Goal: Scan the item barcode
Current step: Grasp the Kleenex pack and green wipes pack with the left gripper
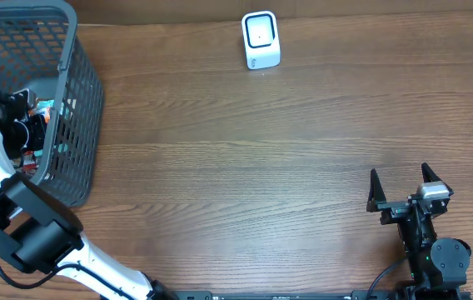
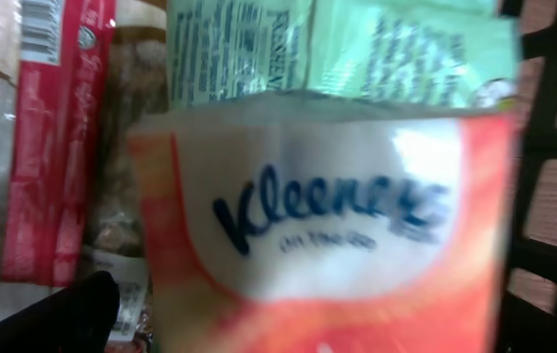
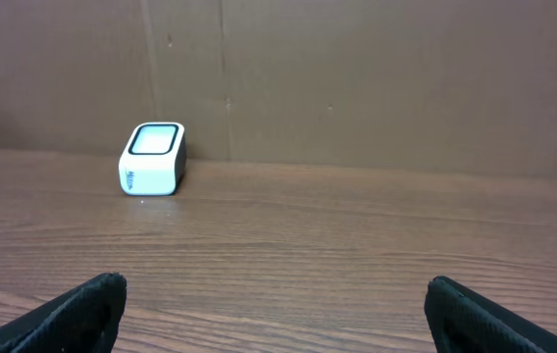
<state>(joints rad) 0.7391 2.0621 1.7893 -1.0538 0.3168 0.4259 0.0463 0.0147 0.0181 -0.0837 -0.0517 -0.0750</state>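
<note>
My left gripper (image 1: 27,117) reaches down into the grey mesh basket (image 1: 82,100) at the far left. Its camera is filled by a blurred orange-and-white Kleenex tissue pack (image 2: 328,226), very close. Only one dark left fingertip (image 2: 63,314) shows, a small gap away from the pack's left edge; the other finger is hidden. The jaws stand open and touch nothing that I can see. The white barcode scanner (image 1: 261,40) stands at the table's far middle, and the scanner (image 3: 152,159) also shows in the right wrist view. My right gripper (image 1: 401,177) rests open near the front right, nothing between its fingers.
Behind the tissue pack lie a pale green printed packet (image 2: 357,49) and a red packet (image 2: 53,127) with a barcode at its top. The basket's dark mesh wall (image 2: 553,196) stands right of the pack. A brown board backs the table behind the scanner.
</note>
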